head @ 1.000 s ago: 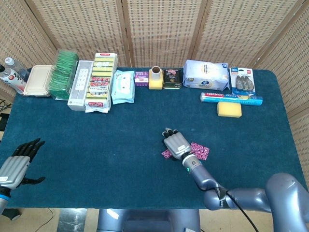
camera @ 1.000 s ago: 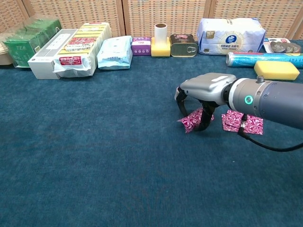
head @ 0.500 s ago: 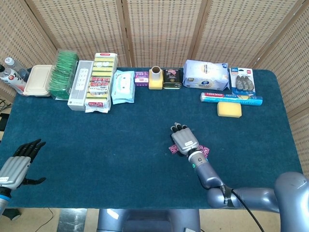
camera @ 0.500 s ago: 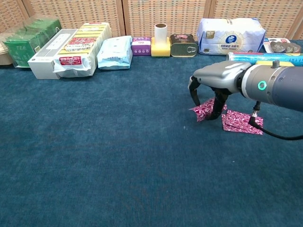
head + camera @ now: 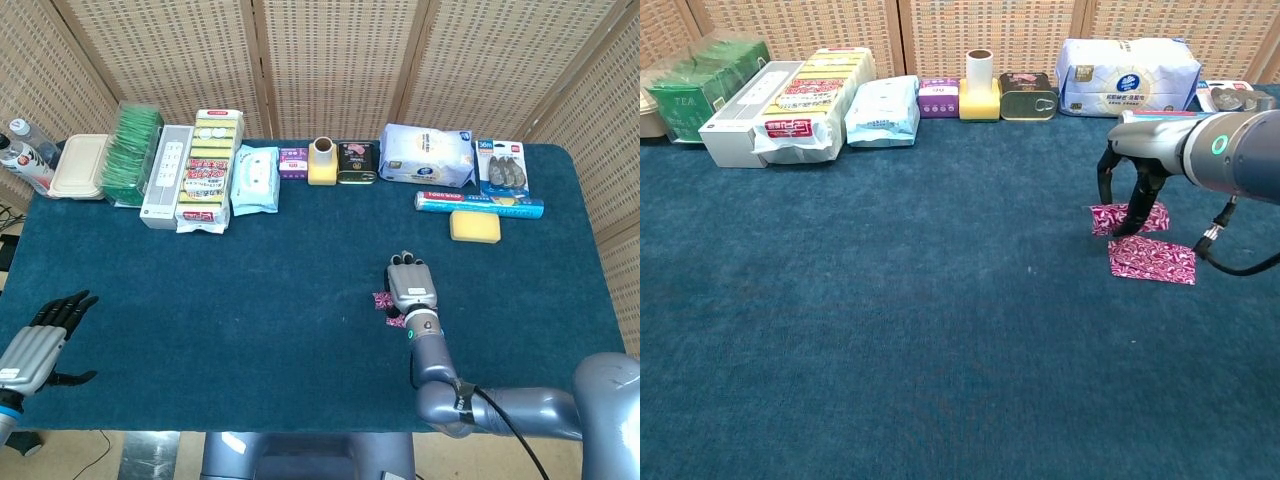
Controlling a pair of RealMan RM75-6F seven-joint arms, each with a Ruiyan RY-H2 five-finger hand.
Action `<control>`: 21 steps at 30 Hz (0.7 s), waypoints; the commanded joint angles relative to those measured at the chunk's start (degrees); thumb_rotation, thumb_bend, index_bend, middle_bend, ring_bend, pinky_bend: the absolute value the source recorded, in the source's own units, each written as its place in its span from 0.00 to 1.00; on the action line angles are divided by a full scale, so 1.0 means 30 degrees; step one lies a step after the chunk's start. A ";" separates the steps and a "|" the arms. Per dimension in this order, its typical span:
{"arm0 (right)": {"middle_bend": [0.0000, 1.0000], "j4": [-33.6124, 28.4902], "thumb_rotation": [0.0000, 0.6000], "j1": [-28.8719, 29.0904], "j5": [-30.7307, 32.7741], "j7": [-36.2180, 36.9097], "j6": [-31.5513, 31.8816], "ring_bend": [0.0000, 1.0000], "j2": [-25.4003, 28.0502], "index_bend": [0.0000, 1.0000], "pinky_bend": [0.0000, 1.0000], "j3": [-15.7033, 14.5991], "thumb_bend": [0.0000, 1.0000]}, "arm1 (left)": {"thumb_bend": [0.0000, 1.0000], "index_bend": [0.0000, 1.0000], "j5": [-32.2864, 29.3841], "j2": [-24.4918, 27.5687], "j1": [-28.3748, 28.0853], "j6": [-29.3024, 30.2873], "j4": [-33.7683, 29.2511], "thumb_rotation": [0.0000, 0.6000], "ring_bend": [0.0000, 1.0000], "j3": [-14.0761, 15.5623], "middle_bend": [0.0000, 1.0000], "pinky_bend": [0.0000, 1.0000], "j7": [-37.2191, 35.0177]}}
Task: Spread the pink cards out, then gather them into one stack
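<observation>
On the blue worktop (image 5: 890,330), right of centre, the right hand (image 5: 1137,170) arches over one pink card (image 5: 1124,217), fingers (image 5: 1141,207) pressing it beside a second card (image 5: 1152,260). Left hand (image 5: 35,340) hovers, fingers spread, holding nothing.

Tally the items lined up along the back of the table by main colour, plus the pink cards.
Green: 1, tea packs
White or cream: 4
Pale blue: 1
Blue: 2
Purple: 1
Yellow: 2
Dark: 1, tin
Pink cards: 2 groups visible, one under the right hand, one nearer
Total: 14
</observation>
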 commanded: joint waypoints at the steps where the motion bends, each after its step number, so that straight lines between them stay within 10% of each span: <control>1: 0.17 -0.0172 1.00 0.0347 0.1642 -0.0695 0.1672 0.08 -0.1052 0.49 0.18 0.0962 0.29 | 0.03 0.00 0.0363 0.0135 0.0038 0.0121 0.0084 1.00 0.00 0.0144 0.00 0.04 -0.0346; 21: 0.17 0.1929 1.00 -0.0197 0.5631 -0.1332 0.2877 0.09 -0.2754 0.47 0.18 0.3792 0.31 | 0.03 0.00 0.0971 0.0466 0.0077 0.0408 0.0574 1.00 0.00 0.0319 0.00 0.04 -0.1883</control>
